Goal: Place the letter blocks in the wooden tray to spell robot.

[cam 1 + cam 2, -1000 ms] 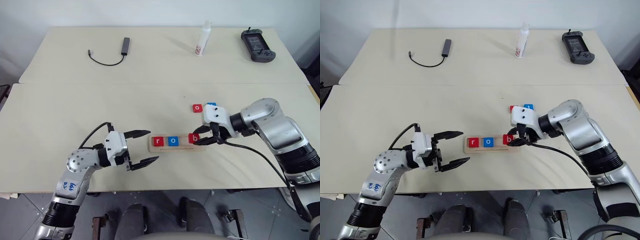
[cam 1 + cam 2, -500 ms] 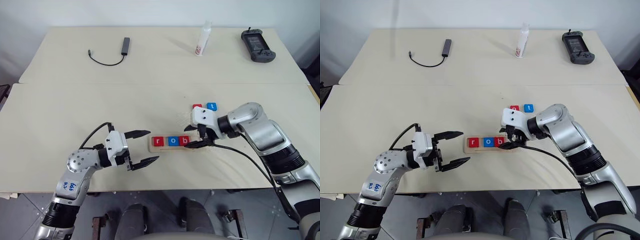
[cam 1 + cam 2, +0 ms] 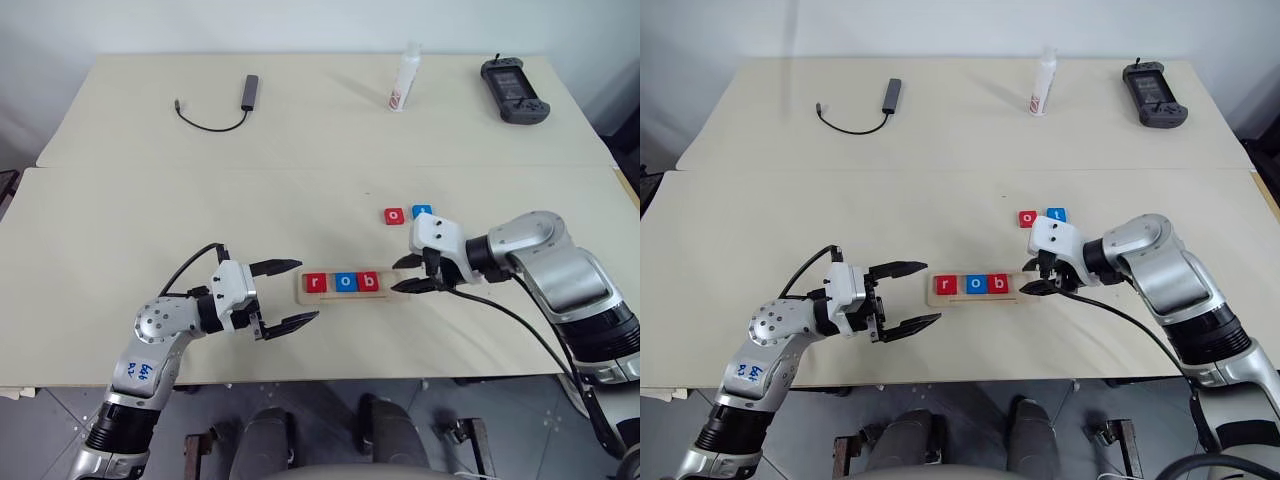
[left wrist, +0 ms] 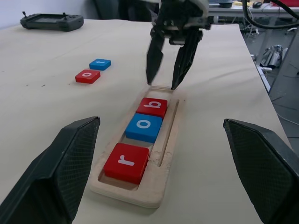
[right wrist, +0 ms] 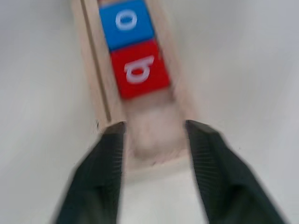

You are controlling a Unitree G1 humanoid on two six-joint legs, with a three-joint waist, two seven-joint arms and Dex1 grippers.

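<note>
The wooden tray (image 3: 345, 296) lies near the table's front edge and holds three letter blocks side by side: a red r (image 3: 316, 283), a blue o (image 3: 346, 282) and a red b (image 3: 369, 282). A red o (image 3: 394, 215) and a blue t (image 3: 423, 211) lie loose on the table behind the tray's right end. My right gripper (image 3: 397, 276) hangs open over the tray's bare right end (image 5: 154, 140), just right of the b, with nothing between its fingers. At the tray's left end my left gripper (image 3: 305, 291) stands wide open and level, holding nothing.
At the back of the table lie a black cable with a small hub (image 3: 245, 95), a white bottle (image 3: 405, 78) and a black handheld controller (image 3: 514, 90). A seam (image 3: 200, 167) runs across between the two tabletops.
My right gripper slid the red b leftward along the tray against the blue o, let go of it, and drew back to the right. The left arm kept still.
</note>
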